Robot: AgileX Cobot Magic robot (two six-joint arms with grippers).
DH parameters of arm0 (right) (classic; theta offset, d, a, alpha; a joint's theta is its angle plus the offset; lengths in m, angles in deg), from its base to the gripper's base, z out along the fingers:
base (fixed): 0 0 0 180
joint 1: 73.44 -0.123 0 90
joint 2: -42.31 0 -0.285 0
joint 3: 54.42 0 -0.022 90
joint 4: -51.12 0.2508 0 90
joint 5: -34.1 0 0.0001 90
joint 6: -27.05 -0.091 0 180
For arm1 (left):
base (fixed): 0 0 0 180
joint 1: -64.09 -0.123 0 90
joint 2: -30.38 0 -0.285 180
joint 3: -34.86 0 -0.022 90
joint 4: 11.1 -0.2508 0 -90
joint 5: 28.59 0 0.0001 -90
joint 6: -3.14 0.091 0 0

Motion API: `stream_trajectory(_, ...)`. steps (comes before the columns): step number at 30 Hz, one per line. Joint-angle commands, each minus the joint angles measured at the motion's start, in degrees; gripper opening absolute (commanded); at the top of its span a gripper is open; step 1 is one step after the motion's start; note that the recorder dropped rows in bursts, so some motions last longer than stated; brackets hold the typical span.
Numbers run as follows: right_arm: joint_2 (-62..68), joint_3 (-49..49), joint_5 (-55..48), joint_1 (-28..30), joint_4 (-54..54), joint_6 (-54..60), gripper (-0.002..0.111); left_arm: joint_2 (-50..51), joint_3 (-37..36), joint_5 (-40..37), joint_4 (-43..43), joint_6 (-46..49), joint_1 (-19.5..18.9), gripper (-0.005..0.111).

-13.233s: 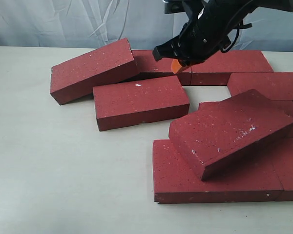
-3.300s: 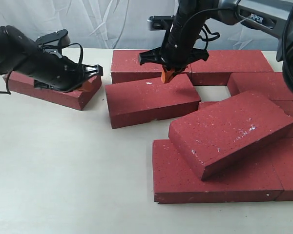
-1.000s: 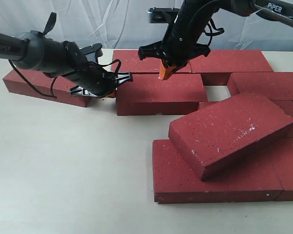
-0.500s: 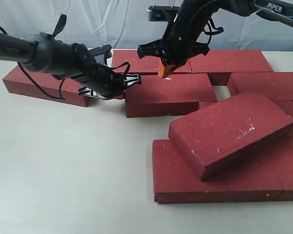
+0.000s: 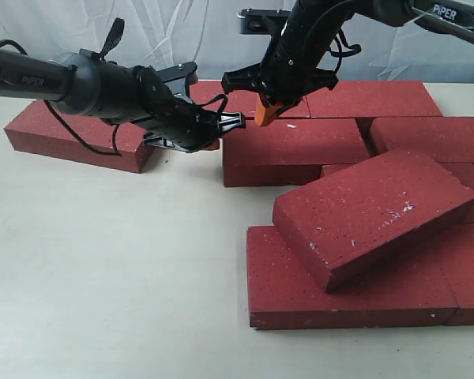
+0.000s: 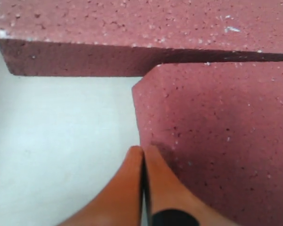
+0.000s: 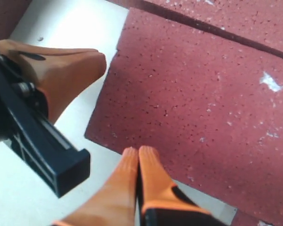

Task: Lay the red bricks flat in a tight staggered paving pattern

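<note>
— The left gripper point(image 6: 142, 157) has its orange tips pinched together on nothing, pressed against the short end of the middle brick point(image 5: 296, 148).
— And the right gripper point(image 5: 265, 112)?
— Also pinched and empty, with its tips above that brick's long front edge. The brick lies flat on the table point(image 5: 103, 276), against the back row point(image 5: 379, 99).
— It looks heavy, rigid and gritty, and probably too wide to pinch.
— So a low shove on an end face suits it. The tilted brick point(image 5: 375, 212), propped on the front row point(image 5: 300, 292), likely needs tipping by an edge.
</note>
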Motion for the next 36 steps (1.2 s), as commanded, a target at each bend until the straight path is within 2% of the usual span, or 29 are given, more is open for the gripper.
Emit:
stream_trajectory(1,-0.52,0.34,0.37,0.23,0.10,0.26,-0.001,0.68,1.16,0.86,0.17,-0.14,0.89,0.000)
stream_trajectory(10,-0.52,0.34,0.37,0.23,0.10,0.26,-0.001,3.24,3.58,-3.82,-0.53,-0.14,1.30,0.000)
stream_trajectory(17,-0.52,0.34,0.37,0.23,0.10,0.26,-0.001,0.50,4.99,-11.04,-10.58,-0.62,-0.60,0.000)
stream_trajectory(20,-0.52,0.34,0.37,0.23,0.10,0.26,-0.001,0.99,4.96,-10.93,-7.98,-0.77,-1.56,0.000)
stream_trajectory(25,-0.52,0.34,0.46,0.23,0.10,0.26,-0.001,4.17,4.96,-10.18,-2.81,-0.22,-0.89,0.000)
stream_trajectory(32,-0.52,0.34,0.73,0.23,0.10,0.26,-0.001,5.34,4.96,-8.54,8.50,9.60,1.31,0.000)
stream_trajectory(36,-0.52,0.34,0.73,0.23,0.20,0.26,-0.001,5.34,4.96,-7.08,9.76,10.11,1.41,0.000)
